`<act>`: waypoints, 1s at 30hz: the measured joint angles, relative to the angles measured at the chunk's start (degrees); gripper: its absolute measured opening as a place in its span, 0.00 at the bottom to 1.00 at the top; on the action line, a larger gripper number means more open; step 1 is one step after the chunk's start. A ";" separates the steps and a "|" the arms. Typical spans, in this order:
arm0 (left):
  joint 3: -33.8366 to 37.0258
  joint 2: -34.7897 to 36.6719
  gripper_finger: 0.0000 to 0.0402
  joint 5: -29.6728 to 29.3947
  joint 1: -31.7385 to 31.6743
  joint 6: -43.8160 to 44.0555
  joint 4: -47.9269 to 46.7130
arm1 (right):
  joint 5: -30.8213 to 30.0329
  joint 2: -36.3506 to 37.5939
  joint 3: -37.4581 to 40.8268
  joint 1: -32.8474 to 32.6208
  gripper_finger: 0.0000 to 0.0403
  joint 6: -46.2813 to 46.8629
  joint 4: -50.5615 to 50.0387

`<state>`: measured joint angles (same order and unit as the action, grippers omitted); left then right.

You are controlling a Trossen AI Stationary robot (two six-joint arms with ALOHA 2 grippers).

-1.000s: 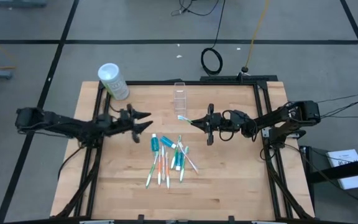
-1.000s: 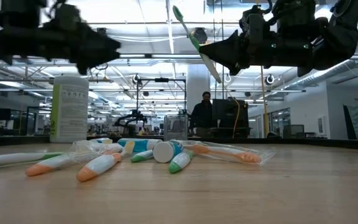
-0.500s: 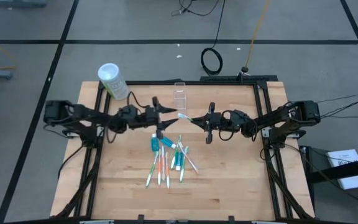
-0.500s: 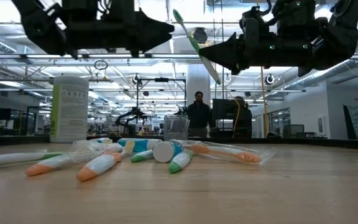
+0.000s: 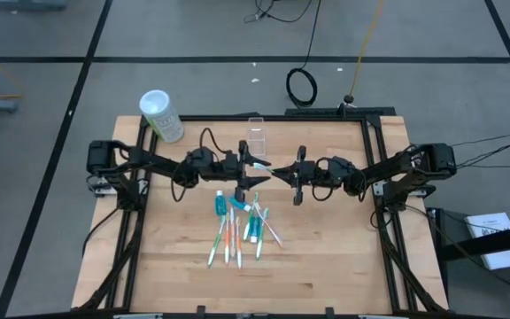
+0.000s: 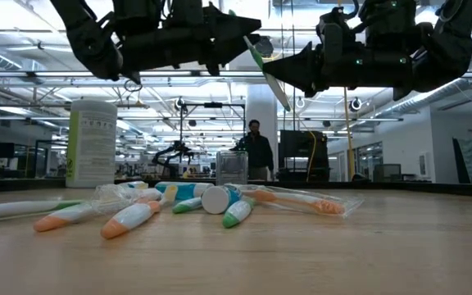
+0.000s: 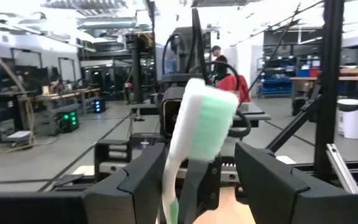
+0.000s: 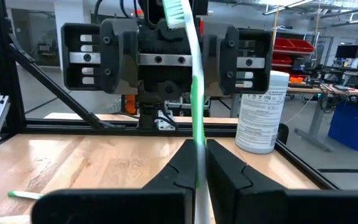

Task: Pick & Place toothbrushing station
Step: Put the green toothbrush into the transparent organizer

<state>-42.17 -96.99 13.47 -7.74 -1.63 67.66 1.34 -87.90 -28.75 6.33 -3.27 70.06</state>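
My right gripper (image 5: pixel 283 173) is shut on a white toothbrush with green bristles (image 6: pixel 256 57), high above the table's middle. The brush head (image 7: pixel 205 115) points toward my left arm. My left gripper (image 5: pixel 257 170) is open, one finger on either side of the brush head with a gap on both sides. A small clear rectangular box lies near the far edge. Several toothbrushes and blue tubes (image 5: pixel 237 221) lie in a pile on the table below. My right gripper pinches the toothbrush's handle (image 8: pixel 197 149) between its two fingers, about midway along it. The fingers come level from the table's right side and lie across the brush. The brush is lifted clear and slants, head up toward my left arm, handle end (image 6: pixel 285 100) hanging below.
A white canister with green print (image 5: pixel 162 115) stands at the table's far left corner. The pile in the low view (image 6: pixel 179 205) spreads across the table's middle. Bare wood (image 5: pixel 326 257) lies near the front and right. A person (image 6: pixel 256 152) stands in the room beyond.
My left gripper has travelled toward the table's right edge and a little up, turning as it went. Its open fingers now stand around the head of the held toothbrush. The toothbrush has not moved.
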 joint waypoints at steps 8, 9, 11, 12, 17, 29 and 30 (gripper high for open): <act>-0.27 -0.08 0.50 0.03 -0.12 -0.77 -0.03 | -0.04 0.00 0.00 0.00 0.02 -0.02 -0.02; -0.27 -0.08 0.50 0.03 -0.12 -0.90 -0.02 | -0.04 0.00 0.00 0.00 0.02 -0.02 -0.03; -0.27 -0.08 0.50 0.03 -0.12 -0.98 -0.04 | -0.04 0.00 0.00 0.00 0.02 -0.02 -0.04; -0.27 -0.08 0.49 0.03 -0.12 -0.98 -0.04 | -0.04 0.00 0.00 0.00 0.02 -0.02 -0.03; -0.27 -0.08 0.39 -0.08 -0.12 -1.05 -0.04 | 0.07 0.00 0.00 0.00 0.02 -0.02 -0.04; -0.27 -0.08 0.03 -0.37 -1.03 -0.88 -0.11 | 0.31 0.00 0.00 -0.04 0.02 0.21 -0.06; -0.27 -0.08 0.04 -0.44 -1.21 -0.59 -0.11 | 0.21 0.00 0.00 -0.04 0.02 0.55 -0.07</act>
<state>-42.44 -97.08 13.02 -8.95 -2.22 67.55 1.55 -87.90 -28.75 6.28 -2.72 70.00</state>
